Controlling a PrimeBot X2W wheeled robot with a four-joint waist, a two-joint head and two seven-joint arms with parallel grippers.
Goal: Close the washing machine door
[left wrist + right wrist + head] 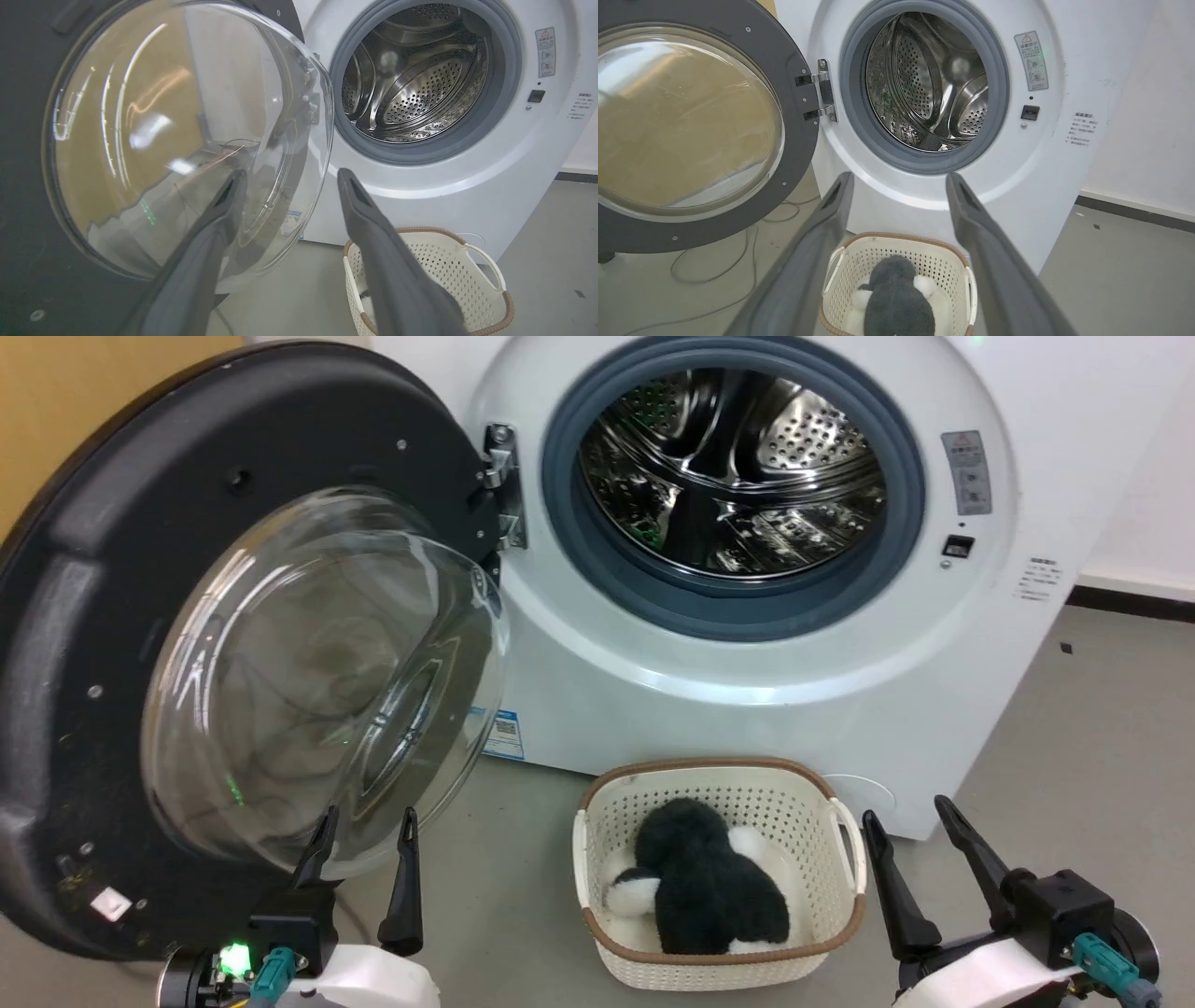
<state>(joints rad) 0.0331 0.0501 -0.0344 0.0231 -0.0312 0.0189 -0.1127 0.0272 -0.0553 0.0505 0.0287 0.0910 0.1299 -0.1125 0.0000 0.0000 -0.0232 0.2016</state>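
Nearest, the left gripper [367,817] is hanging spread and empty just before the bulging glass. The right gripper [906,810], also spread and empty, is sitting beside a cream perforated plastic basket [719,798] holding a black-and-white plush toy [700,877]. The large round black-framed washing machine door [93,569] is standing wide open at the left, on its metal hinge [499,485].

White perforated basket [709,973] with brown rim, on grey floor [1102,737] just before the white washer cabinet [709,709]; inside lies a dark-and-white plush toy [705,887]. Grey gasket [904,504] rings the steel drum [738,467].
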